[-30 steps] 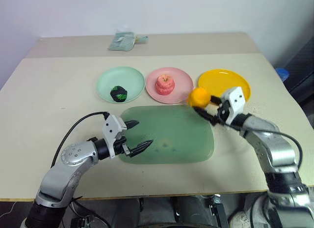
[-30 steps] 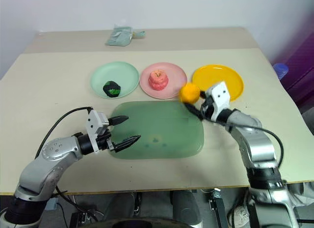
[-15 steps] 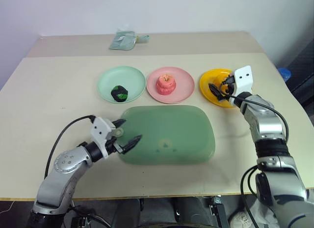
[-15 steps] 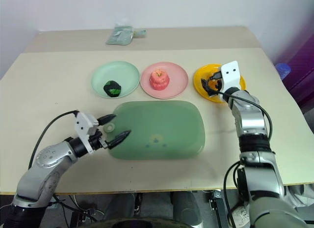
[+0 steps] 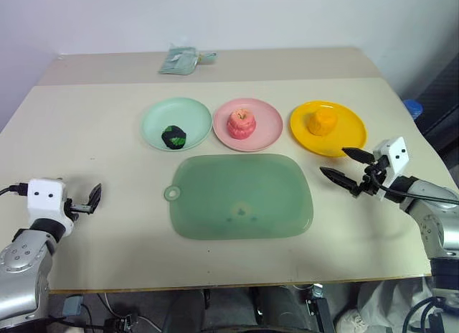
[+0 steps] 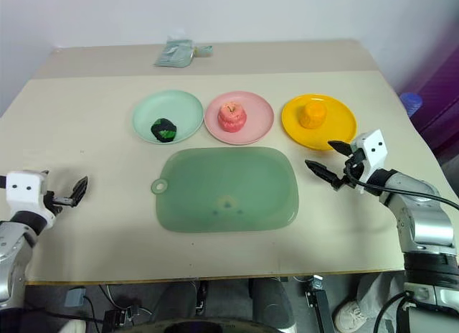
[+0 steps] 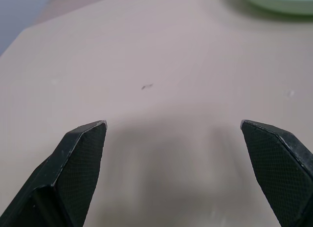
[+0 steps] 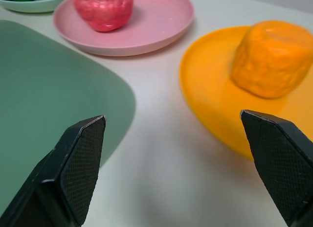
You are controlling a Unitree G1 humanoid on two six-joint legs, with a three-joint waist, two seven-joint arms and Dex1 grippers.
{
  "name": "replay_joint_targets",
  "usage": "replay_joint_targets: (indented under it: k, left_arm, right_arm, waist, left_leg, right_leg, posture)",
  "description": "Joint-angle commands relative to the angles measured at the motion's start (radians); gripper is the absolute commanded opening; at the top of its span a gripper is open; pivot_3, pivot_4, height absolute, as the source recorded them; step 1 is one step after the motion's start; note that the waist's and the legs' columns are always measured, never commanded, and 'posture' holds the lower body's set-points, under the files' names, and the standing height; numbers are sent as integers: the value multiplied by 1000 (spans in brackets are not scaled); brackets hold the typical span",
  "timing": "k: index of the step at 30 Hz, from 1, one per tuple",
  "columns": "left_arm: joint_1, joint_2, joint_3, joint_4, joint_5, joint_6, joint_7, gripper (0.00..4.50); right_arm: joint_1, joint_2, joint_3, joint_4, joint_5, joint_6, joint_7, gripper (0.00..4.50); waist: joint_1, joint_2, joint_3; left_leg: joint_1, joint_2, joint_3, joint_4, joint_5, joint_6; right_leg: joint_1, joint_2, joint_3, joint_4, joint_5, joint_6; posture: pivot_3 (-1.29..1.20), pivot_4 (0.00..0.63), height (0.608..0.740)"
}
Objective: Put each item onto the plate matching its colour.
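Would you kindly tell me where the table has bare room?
Bare: the large green tray and the table left of it. Crowded: the mint, pink and yellow plates behind the tray.

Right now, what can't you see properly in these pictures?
- Crumpled greenish packet at the table's far edge, head views: too small to identify.
- Dark green lump on the mint plate: too small to name the food.
- Blue object, left eye view: cut off by the table edge.
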Motion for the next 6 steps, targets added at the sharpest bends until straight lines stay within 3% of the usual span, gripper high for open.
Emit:
replay_joint_targets:
  k: [1, 6]
  left_arm:
    - [28, -9, 27, -84, -8, 9, 12, 4500]
    - [60, -41, 21, -202, -50, 88, 19, 4500]
  right_arm:
    - [8, -27, -36, -34, 31, 17, 29, 4473]
    - [-26, -27, -9, 3, 20, 23, 52, 4473]
  waist:
    - [2, 0, 0]
    - [2, 0, 0]
  left_leg:
    - [0, 0, 0, 0, 0, 0]
    - [0, 0, 0, 0, 0, 0]
  right_leg:
    - [0, 0, 0, 0, 0, 0]
    - [0, -1, 0, -1, 0, 0]
  posture:
    - [0, 150, 740]
    - [0, 150, 740]
